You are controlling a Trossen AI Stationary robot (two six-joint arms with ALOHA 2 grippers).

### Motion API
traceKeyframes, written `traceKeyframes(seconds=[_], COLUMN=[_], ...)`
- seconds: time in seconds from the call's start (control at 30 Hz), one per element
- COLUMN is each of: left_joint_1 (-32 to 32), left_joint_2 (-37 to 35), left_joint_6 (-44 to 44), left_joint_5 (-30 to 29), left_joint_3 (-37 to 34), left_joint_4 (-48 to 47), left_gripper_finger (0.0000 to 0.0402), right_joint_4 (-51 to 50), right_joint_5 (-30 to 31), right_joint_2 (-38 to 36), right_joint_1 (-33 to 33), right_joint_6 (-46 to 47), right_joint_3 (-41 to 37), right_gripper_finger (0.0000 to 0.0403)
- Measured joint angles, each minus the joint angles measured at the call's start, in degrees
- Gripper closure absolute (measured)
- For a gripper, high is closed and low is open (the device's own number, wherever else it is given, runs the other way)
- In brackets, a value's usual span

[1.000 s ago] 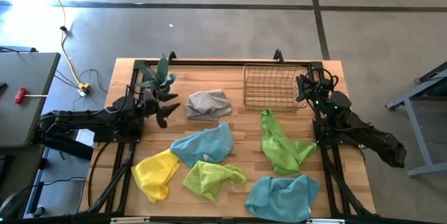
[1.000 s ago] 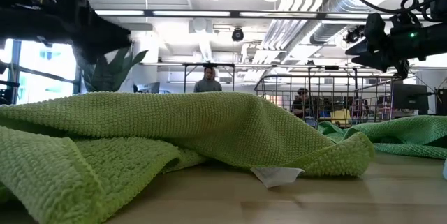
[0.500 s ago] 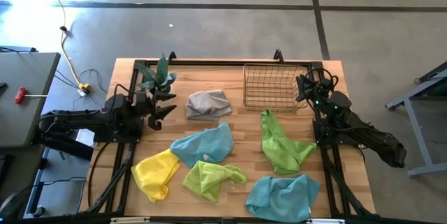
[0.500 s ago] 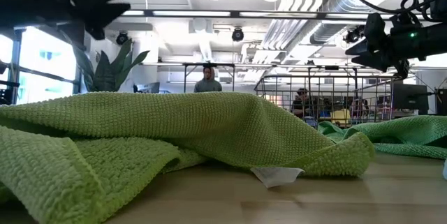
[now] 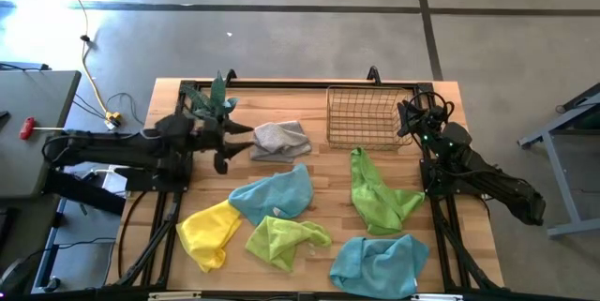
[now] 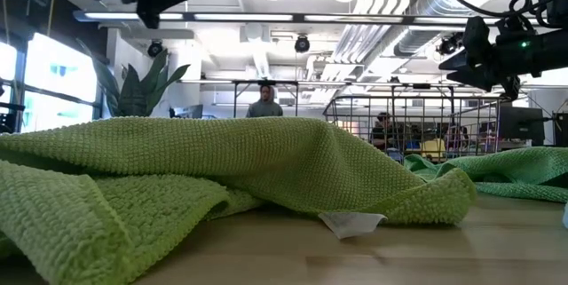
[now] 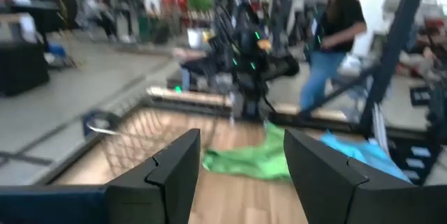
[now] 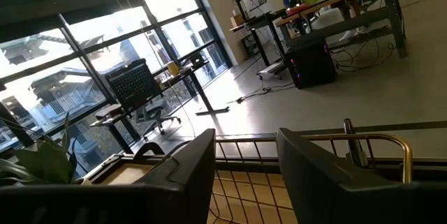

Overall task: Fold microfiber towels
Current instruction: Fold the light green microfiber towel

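Observation:
Six towels lie crumpled on the wooden table: grey, light blue, yellow, lime green, a second lime green and a second light blue. My left gripper is open and empty, raised above the table just left of the grey towel; its wrist view looks across the table to the far green towel. My right gripper waits open and empty at the right end of the wire basket. The near lime green towel fills the low view.
A potted plant stands at the far left corner, close behind my left gripper. The wire basket stands at the far right. A dark frame runs along the table's edges. People show in the room beyond the table.
My left gripper has drawn back a little toward the table's left edge, then gone toward the grey towel, rising all the while. It stays open. The towels have not moved.

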Motion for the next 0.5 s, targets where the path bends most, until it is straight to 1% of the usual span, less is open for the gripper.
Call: traceKeyframes(seconds=[0.27, 0.37, 0.5], left_joint_1=[-9.54, -13.60, -18.83], left_joint_2=[16.48, 21.85, 28.82], left_joint_6=[-3.00, -3.95, -5.62], left_joint_5=[-1.79, -2.23, -4.76], left_joint_3=[5.93, 7.16, 8.10], left_joint_4=[0.02, 0.05, 0.03], left_gripper_finger=[0.0204, 0.0204, 0.0204], right_joint_4=[0.00, 0.00, 0.00], right_joint_5=[0.00, 0.00, -0.02], right_joint_2=[-0.01, -0.02, -0.01], right_joint_1=[0.00, 0.00, 0.00], right_joint_6=[0.00, 0.00, -0.02], right_joint_3=[0.01, 0.00, 0.00], right_gripper_finger=[0.0256, 0.0256, 0.0256])
